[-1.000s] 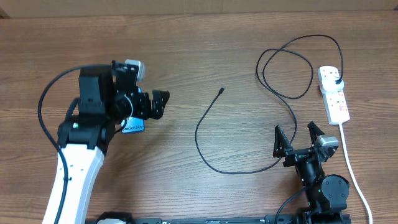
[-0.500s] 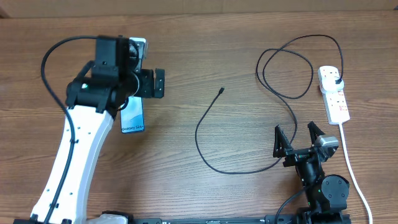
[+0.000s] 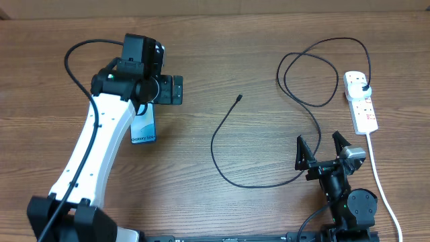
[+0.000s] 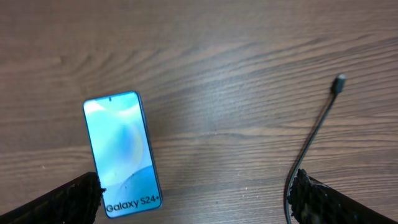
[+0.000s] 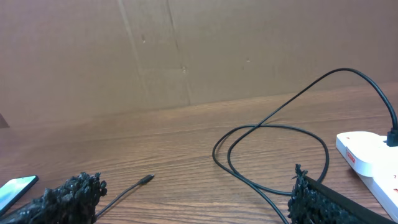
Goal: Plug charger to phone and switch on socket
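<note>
Moved since a second ago: the left arm, swung farther out over the table, so more of the phone is now uncovered. The cable, the socket and the right arm lie as before.

1. Left gripper (image 3: 171, 90): hovers over the far end of the phone (image 3: 143, 125). Jaws are spread wide with nothing between them. In its wrist view (image 4: 199, 204) one of the fingertips (image 4: 68, 198) overlaps the phone's near corner; whether they touch cannot be told.

2. Phone (image 4: 121, 152): flat on the wooden table (image 3: 235, 40), screen up and lit light blue. "Galaxy S24+" is printed at its near end. From overhead it is partly hidden under the left arm.

3. Charger (image 3: 212, 142): thin black cable lying to the right of the phone.
   - Connector tip (image 3: 240, 98): loose on the wood, well apart from the phone, not plugged into it.
   - Cable: bends toward the near edge, then runs on rightward in wide loops.
   - Black plug (image 3: 363, 87): seated in the socket.

4. Right gripper (image 3: 321, 150): well to the right of the phone, high at the near edge. Jaws are spread and hold nothing. The cable passes beneath it in the overhead view.

5. Socket (image 3: 364, 111): white strip with red markings, the item farthest right of the phone. Its thick white cord (image 3: 379, 178) trails toward the near edge. The switch position is too small to tell.
</note>
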